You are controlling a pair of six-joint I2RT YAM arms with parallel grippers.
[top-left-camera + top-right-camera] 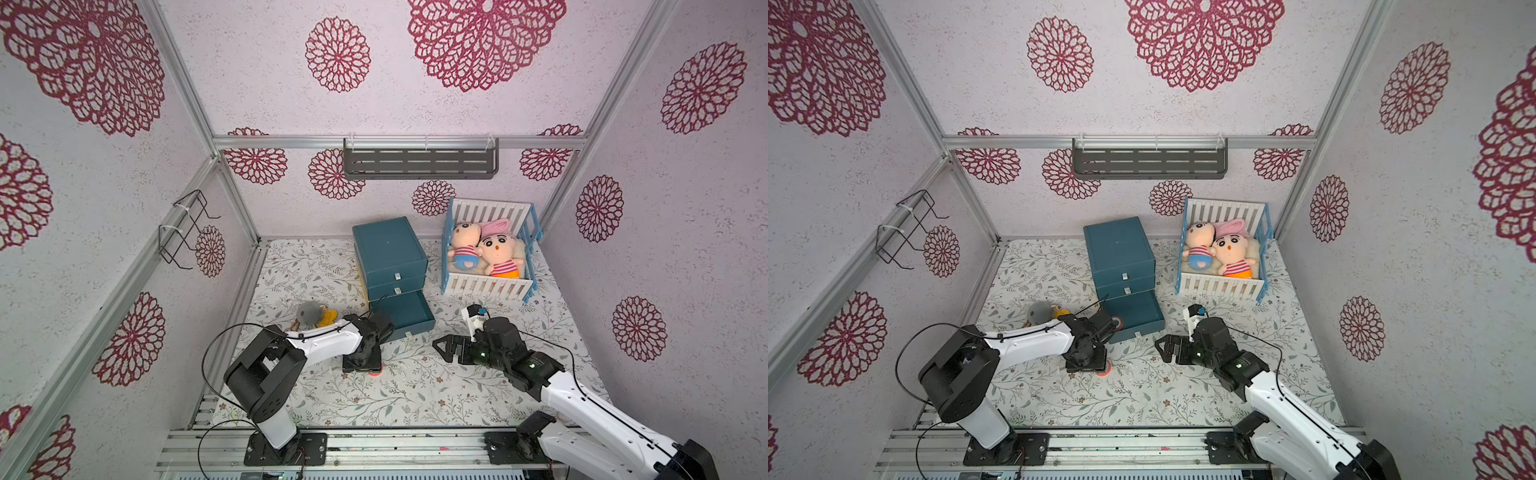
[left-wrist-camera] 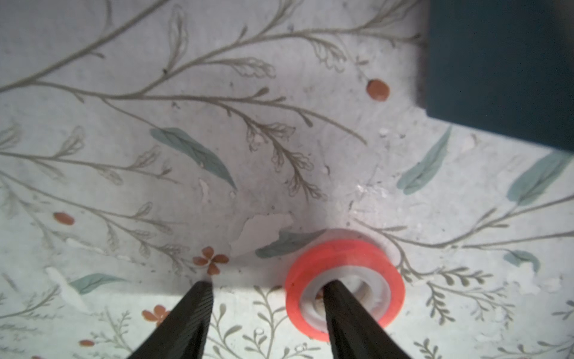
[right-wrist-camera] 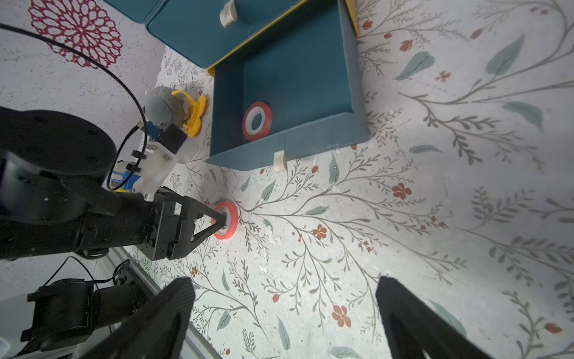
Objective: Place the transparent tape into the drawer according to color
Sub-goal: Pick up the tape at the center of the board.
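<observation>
A red-orange transparent tape (image 2: 344,264) ring lies flat on the floral table, in front of the open bottom drawer (image 3: 289,140). My left gripper (image 2: 268,284) points down at it, open. One finger (image 2: 338,307) stands inside the ring's hole, the other on the table outside, apart from the ring. Both top views show this tape (image 1: 376,374) (image 1: 1104,371) peeking out beside the left gripper (image 1: 365,368). A second red-orange tape (image 3: 257,121) lies flat inside the drawer (image 1: 409,311) near its front wall. My right gripper (image 3: 284,284) hovers open over bare table, right of the drawer.
The blue three-drawer cabinet (image 1: 388,245) stands at the back middle, its upper two drawers shut. A white-and-blue crib (image 1: 486,286) with plush dolls sits to its right. A grey and yellow plush toy (image 1: 313,313) lies left of the drawer.
</observation>
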